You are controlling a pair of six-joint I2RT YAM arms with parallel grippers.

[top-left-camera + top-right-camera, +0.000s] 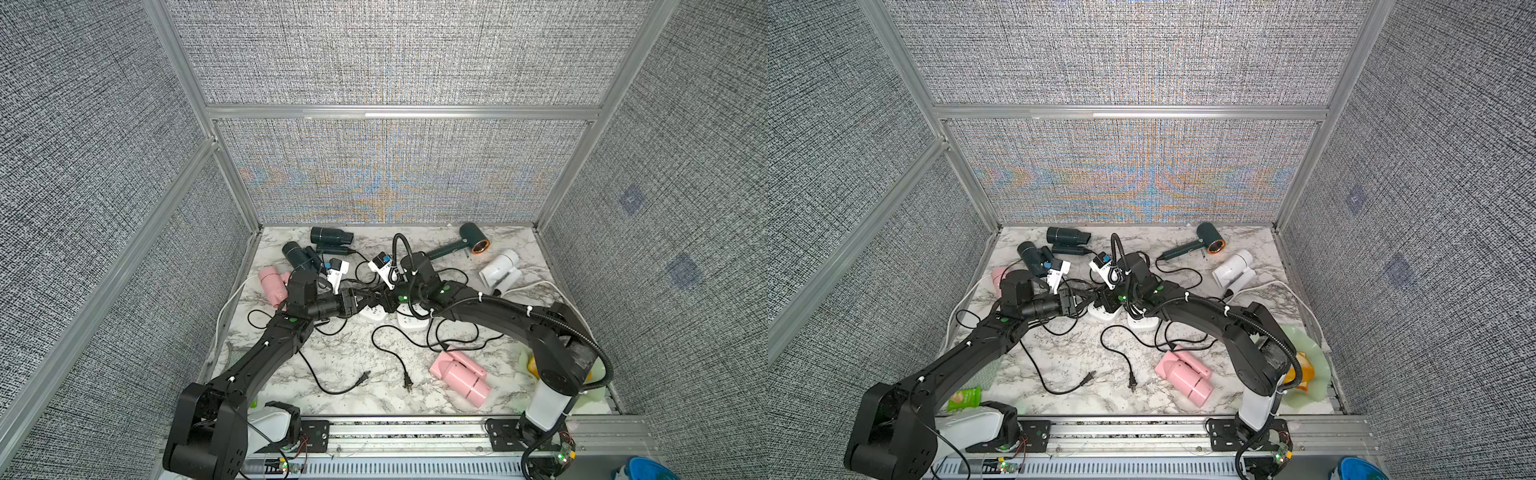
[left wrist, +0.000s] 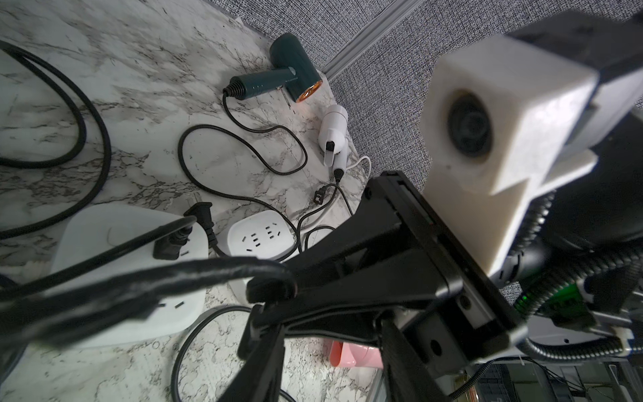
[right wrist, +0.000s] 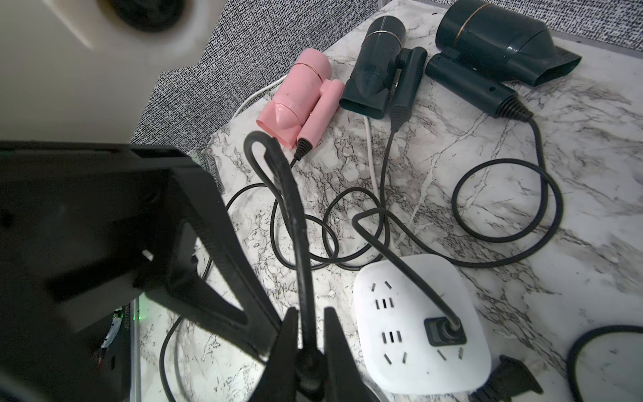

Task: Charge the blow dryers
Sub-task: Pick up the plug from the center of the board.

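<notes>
Six corded blow dryers [image 1: 459, 376] — teal, pink, white — flat.

1. This is a robot test cell in a lab. Grey woven fabric panels [image 1: 395, 54] wall in the bench at 9, 12 and 3 o'clock, set in a bare aluminium frame [image 1: 403, 112].
2. The work surface is a single marble-patterned tabletop [image 1: 353, 357].
3. Two black robot arms, the left arm [image 1: 266, 353] and the right arm [image 1: 498, 311], rise from bases at 7 and 5 o'clock, mounted on an aluminium rail [image 1: 407, 432] along the 6 o'clock edge.
4. Exposed circuit boards [image 1: 563, 457] with lit green LEDs sit by the bases. A white camera housing [image 2: 504, 115] rides on an arm's wrist.
5. Blow dryers [image 1: 459, 376] and white socket blocks [image 1: 411, 322] lie scattered among loose cords from 10 to 4 o'clock.
</notes>
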